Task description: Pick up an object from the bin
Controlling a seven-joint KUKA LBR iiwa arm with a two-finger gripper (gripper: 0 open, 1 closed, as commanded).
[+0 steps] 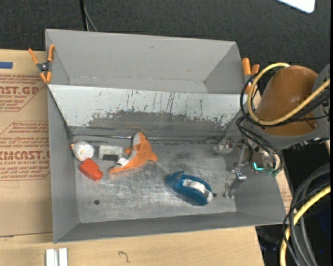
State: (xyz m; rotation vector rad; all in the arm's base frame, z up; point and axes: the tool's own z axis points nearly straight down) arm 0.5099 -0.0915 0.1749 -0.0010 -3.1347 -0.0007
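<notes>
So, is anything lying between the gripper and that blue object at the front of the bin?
Nothing visible. Only bare floor of the bin separates the gripper from the blue-and-white object. The orange plastic piece lies beyond it, toward the view's left.

A white round thing (82,149) sits just beside a small red-orange block (91,169). Near them lie a grey piece (109,152) and an orange bent thing (140,155).

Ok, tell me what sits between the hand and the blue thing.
Nothing: the camera view shows only bare bin floor between the hand and the blue and white object.
</notes>
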